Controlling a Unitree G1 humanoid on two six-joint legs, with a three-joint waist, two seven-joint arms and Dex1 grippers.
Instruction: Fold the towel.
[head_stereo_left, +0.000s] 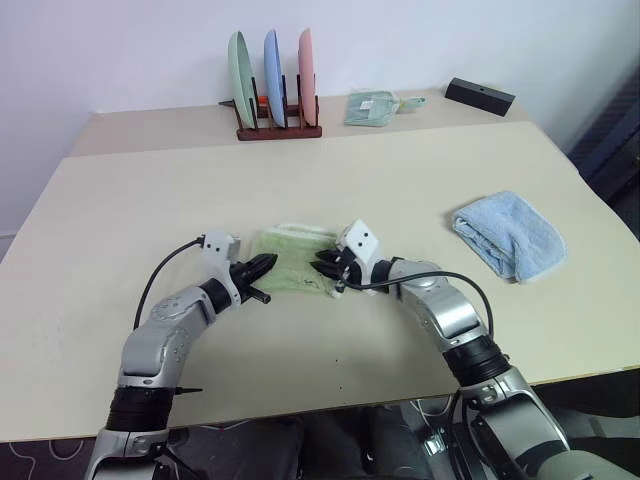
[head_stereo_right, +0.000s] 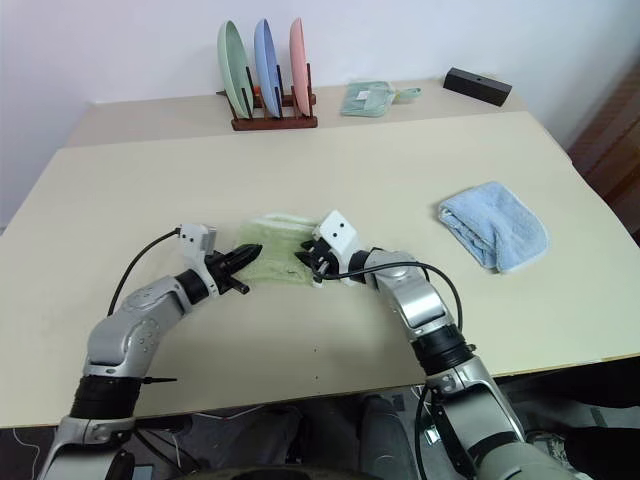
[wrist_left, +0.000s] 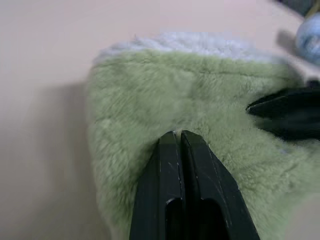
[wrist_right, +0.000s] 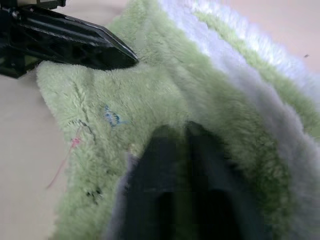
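The towel (head_stereo_left: 293, 262), light green terry with white edging, lies folded in a small square at the middle of the table (head_stereo_left: 130, 210). My left gripper (head_stereo_left: 268, 264) comes in level from the left with its fingers pressed together and its tips resting on the towel's left part (wrist_left: 150, 100). My right gripper (head_stereo_left: 322, 266) comes in from the right, its tips on the towel's right part, and a narrow gap shows between its fingers (wrist_right: 150, 165). A small dark embroidered mark (wrist_right: 112, 117) shows on the cloth near them. The two grippers point at each other, a short way apart.
A crumpled light blue towel (head_stereo_left: 510, 233) lies on the right side of the table. At the back stand a wooden rack with three plates (head_stereo_left: 275, 95), a small mint-green dustpan and a black box (head_stereo_left: 480, 96).
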